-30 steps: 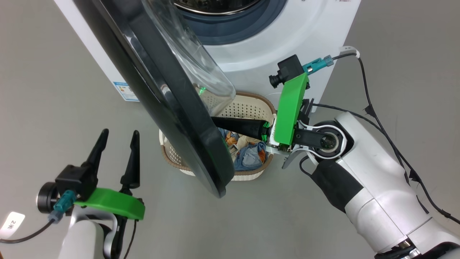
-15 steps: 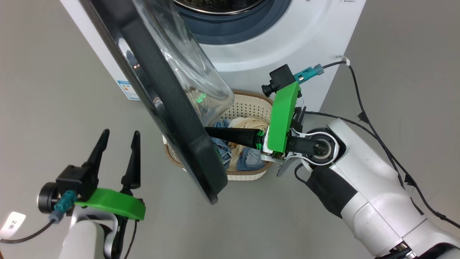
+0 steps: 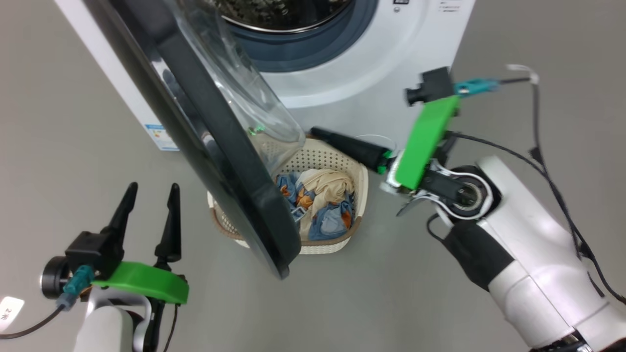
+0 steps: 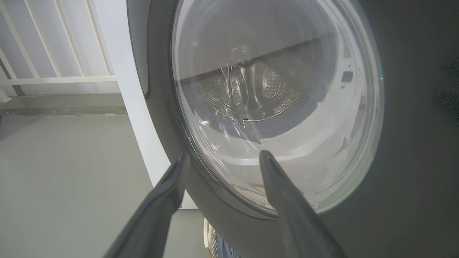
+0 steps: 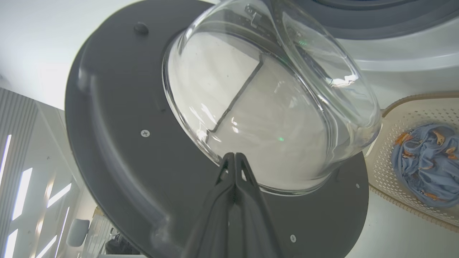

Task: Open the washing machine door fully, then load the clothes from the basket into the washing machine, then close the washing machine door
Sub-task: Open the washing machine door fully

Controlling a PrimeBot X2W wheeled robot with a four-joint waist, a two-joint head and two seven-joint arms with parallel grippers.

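Left of the washing machine door (image 3: 220, 161), my left jaws stand spread wide with nothing between them. Their fingers (image 3: 120, 220) point at the door's outer face, well apart from it.

The door has swung out from the washing machine (image 3: 367, 73) and stands nearly edge-on to me, its glass bowl facing right. I judge the first step partly done, because the door looks short of fully back.

Behind the door's lower edge, the basket (image 3: 363, 183) sits on the floor (image 3: 73, 122). The clothes (image 3: 323, 195) are heaped inside it: blue fabric with orange figures, a cream piece, and a paler blue one. Above and right of the door, the steel drum (image 3: 283, 12) shows no fabric in the part I can see. So loading has not begun, and closing comes after that.

Right of the door, my right jaws are pressed together and hold nothing. Their fingers (image 3: 352, 146) reach over the basket's far rim toward the door's glass bowl (image 5: 287, 107).

- **Door:** it covers the basket's left part, so I cannot count the garments. Its hinge side is cut off at the top, so I cannot tell how much swing remains. No handle is visible.
- **Right fingertips:** I cannot make out whether they touch the bowl or stop just beside it.
- **Drum:** its upper half is out of frame.
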